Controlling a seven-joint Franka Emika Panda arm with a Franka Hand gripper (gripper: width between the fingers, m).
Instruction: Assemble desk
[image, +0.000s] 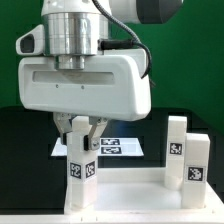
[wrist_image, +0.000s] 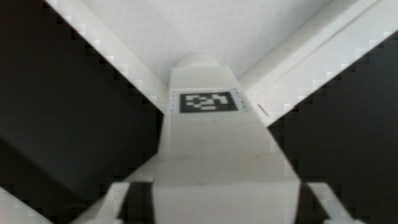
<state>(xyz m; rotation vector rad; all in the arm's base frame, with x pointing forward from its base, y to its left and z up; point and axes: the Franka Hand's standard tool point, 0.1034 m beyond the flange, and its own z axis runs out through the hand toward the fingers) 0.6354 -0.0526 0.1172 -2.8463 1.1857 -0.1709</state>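
So here the gripper (image: 84, 135) is clamped on one of the desk's white square-bar legs (image: 80, 165), and that leg stands upright, long axis straight up and down, hanging directly below the fingers. Its foot sits at the near corner of the tabletop panel (image: 130, 190) on the exterior view's left, right about where a corner socket should be (the leg itself hides the socket, so I can't say if it's already seated or just resting on top). In the wrist view the leg (wrist_image: 214, 140) runs straight away from the camera between the two fingers, tag sticker (wrist_image: 210, 101) facing up at the lens. Two more legs (image: 186, 152) already stand at the panel's edge on the exterior view's right. Whatever comes next is a straight-down or twist job along that vertical axis, I reckon.
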